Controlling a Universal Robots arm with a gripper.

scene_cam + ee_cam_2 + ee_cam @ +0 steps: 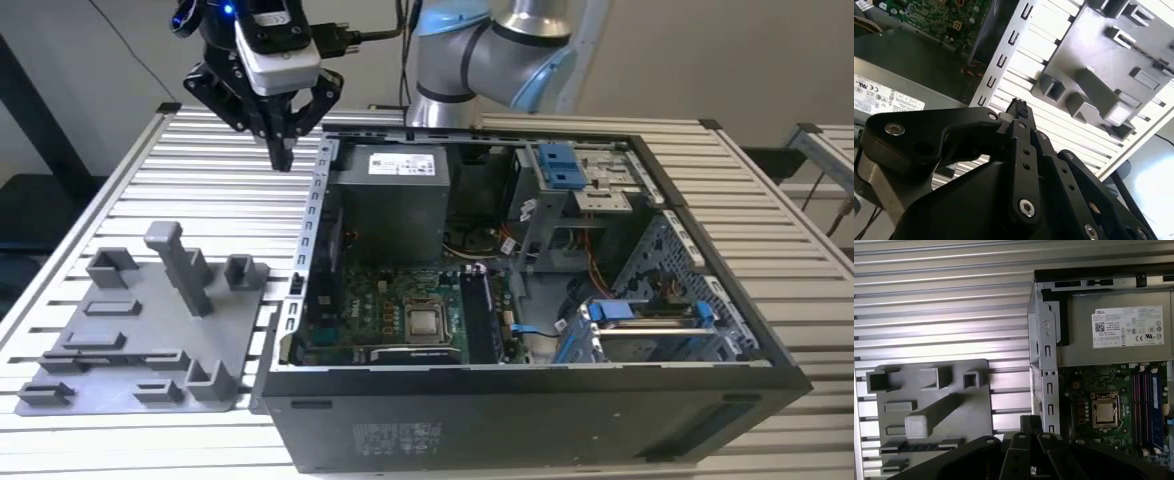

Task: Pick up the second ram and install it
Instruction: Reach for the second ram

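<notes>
ram sat in its holder, gripper hung apart

the second ram [919, 446] looked like a dark strip standing edge-on in a slot of the grey holder [147, 325], toward that holder's seven o'clock corner in the exterior view. the holder lay on the slatted table [160, 180], just beside the open computer case [534, 410], at the case's nine o'clock. the gripper [280, 152] hung above the table at the holder's one o'clock, well apart from the ram, its fingers pressed together on nothing. the green motherboard [387, 305] lay inside the case.
</notes>
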